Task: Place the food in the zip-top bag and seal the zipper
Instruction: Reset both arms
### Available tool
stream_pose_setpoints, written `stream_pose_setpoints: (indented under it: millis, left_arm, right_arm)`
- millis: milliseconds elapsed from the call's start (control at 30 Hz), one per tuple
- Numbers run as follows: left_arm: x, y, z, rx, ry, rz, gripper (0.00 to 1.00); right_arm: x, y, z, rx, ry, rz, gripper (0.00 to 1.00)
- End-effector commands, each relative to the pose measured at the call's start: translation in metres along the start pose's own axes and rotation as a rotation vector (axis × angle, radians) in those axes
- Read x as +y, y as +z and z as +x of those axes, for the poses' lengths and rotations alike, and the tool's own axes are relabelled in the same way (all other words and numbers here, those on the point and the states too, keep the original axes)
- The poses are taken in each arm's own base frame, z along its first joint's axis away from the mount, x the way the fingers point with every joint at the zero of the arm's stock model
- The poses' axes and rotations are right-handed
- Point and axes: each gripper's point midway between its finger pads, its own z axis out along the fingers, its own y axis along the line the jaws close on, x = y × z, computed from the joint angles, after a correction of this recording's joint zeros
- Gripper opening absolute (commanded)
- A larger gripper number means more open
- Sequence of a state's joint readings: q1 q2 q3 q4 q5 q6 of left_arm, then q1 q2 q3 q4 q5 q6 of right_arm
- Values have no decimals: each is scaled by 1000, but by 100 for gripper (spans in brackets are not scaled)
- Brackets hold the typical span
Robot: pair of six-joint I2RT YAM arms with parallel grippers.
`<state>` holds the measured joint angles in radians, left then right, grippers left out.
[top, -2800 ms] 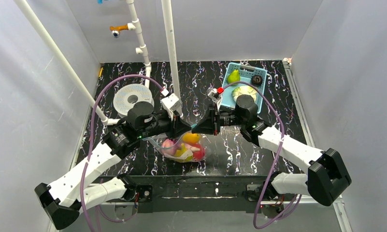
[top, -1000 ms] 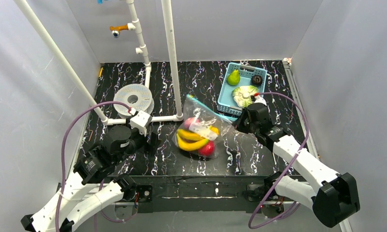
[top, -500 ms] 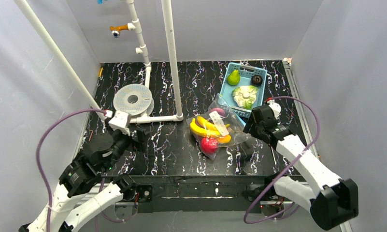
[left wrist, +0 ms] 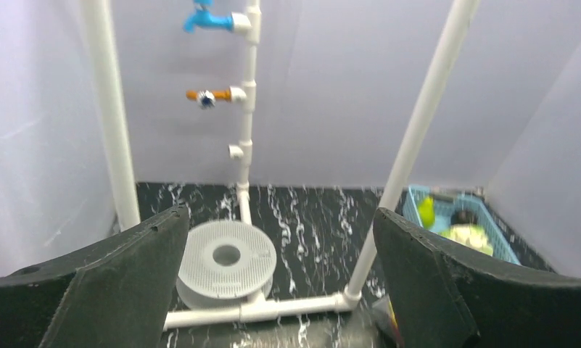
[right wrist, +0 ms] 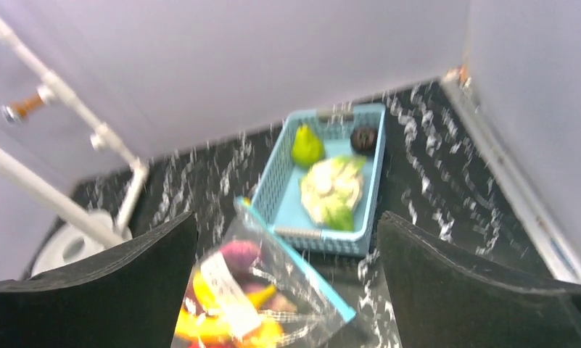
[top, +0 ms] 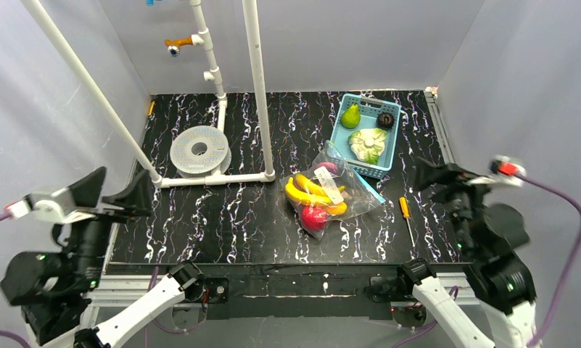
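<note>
Top view looking down, high wrist views, all sharing basket [top: 339, 139]

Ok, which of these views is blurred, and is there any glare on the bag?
Top view: table and bag sharp, only faint glints on the plastic; the right arm is smeared. Right wrist view: blurred throughout, basket and bag both soft. Left wrist view: mildly soft, spool readable, no glare.
</note>
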<state>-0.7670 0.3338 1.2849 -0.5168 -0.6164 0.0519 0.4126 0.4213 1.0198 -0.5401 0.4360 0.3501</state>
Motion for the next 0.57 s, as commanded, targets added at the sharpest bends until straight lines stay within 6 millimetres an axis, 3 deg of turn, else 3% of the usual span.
stream_pose_setpoints:
  millis: [0,133,300,433,533]
  left_arm:
    - [26,-13,-43,-166,-37,-81,98]
    - [31,-18,-55,-206,-43,-87,98]
    - [31,-17,-59,-196,-27,-87,98]
    - [29,-13,-55,-184,-12,-91,98]
    - [27,-9,-51,-177,-10,-94,98]
  right_arm:
    - [-27,-27,-59,-227,7,116,98]
    - [-45,-36,-73,-255,23,233,98]
    - [-55,-37,-83,-272,45,312,98]
    - [-50,-31,-81,-269,39,296,98]
    - [-51,-20,-69,-192,27,333,99]
